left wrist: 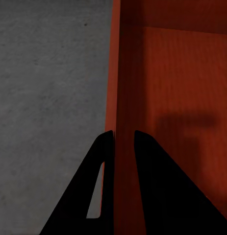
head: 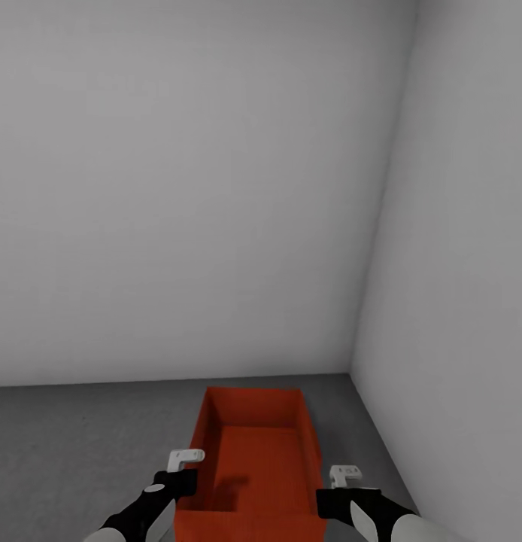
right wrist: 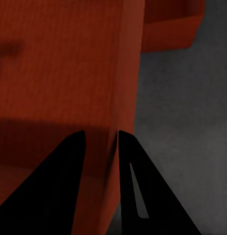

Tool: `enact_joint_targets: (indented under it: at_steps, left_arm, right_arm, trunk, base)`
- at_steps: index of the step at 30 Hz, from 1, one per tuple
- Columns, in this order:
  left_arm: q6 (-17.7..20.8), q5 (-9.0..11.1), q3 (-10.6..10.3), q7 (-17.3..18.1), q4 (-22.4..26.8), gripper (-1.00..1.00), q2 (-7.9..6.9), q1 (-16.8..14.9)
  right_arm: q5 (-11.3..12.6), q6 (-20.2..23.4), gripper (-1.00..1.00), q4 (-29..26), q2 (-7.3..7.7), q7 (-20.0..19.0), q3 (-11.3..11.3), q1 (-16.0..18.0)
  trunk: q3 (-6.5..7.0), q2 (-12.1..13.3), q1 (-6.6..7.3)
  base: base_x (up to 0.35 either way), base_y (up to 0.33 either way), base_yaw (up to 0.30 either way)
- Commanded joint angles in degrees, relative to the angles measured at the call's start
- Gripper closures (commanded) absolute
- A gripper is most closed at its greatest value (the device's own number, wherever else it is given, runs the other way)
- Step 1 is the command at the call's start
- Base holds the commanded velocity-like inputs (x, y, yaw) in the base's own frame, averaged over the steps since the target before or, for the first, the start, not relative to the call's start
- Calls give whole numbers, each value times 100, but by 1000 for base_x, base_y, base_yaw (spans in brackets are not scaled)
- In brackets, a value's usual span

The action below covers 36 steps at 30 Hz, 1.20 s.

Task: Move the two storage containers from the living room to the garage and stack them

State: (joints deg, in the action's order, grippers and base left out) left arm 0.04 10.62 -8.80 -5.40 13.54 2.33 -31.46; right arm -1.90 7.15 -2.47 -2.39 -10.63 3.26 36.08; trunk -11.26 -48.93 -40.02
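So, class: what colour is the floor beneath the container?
Dark grey, speckled floor; clearest in the left wrist view.

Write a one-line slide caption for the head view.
Both grippers, left and right, clamp opposite walls of an orange-red container above the grey floor in a pale-walled corner.

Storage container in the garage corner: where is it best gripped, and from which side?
Grip the storage container by its two thin long side walls, from above, one finger inside and one outside each rim. The left gripper and right gripper already straddle those walls, which suits an open-topped bin probably too wide for one gripper.
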Motion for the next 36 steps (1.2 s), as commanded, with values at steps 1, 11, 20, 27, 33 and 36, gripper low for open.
enact_joint_targets:
  at_steps: [1,11,20,27,33,36]
  left_arm:
    - [5,134,-174,131,-18,100,-16,-1]
    - [5,134,-174,129,-18,100,-13,-1]
    - [5,134,-174,128,-18,100,-13,-1]
    - [5,134,-174,128,-18,100,-14,-1]
    - [5,134,-174,127,-18,100,-14,-1]
    - [5,134,-174,128,-18,100,-13,-1]
  right_arm:
    - [58,-47,100,-324,230,-457,43,4]
    - [58,-47,100,-324,230,-457,43,4]
    - [58,-47,100,-324,230,-457,43,4]
    - [58,-47,100,-324,230,-457,43,4]
    - [58,-47,100,-324,230,-457,43,4]
    - [58,-47,100,-324,230,-457,43,4]
  trunk:
    - [-8,-6,-4]
    - [-8,-6,-4]
    - [-8,-6,-4]
    - [-8,-6,-4]
    - [-8,-6,-4]
    - [-8,-6,-4]
  base:
    - [280,0,-1]
    - [257,-15,0]
    - [212,-76,0]
    - [169,-104,0]
    - [195,-27,0]
    - [244,-5,0]
